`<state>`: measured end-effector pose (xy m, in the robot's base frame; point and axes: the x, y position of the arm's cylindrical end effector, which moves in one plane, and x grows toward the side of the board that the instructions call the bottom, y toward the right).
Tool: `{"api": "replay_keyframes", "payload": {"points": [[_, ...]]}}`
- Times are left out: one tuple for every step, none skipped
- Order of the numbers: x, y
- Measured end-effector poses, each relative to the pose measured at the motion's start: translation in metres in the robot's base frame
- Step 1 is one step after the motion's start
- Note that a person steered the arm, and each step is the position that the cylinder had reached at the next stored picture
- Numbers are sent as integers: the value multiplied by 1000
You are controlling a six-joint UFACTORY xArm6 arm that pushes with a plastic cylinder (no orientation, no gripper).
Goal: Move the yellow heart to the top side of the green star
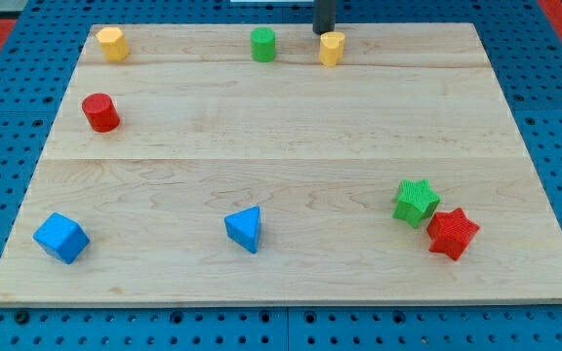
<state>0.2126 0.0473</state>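
Observation:
The yellow heart (332, 48) sits near the view's top edge of the wooden board, right of centre. The green star (416, 202) lies at the lower right, touching or nearly touching a red star (453, 233) to its lower right. My tip (323, 32) is at the top of the view, just above and slightly left of the yellow heart, close to it. The rod's upper part is cut off by the frame.
A green cylinder (262, 44) stands left of the heart. A yellow cylinder-like block (112, 43) is at top left, a red cylinder (100, 112) below it. A blue cube (61, 237) is at bottom left, a blue triangle (245, 228) at bottom centre.

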Motion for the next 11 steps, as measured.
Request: {"api": "replay_keyframes", "payload": {"points": [[30,-1],[26,49],[-4,75],[42,95],[52,75],[59,63],[89,51],[138,77],[177,104],[211,116],[179,103]]}}
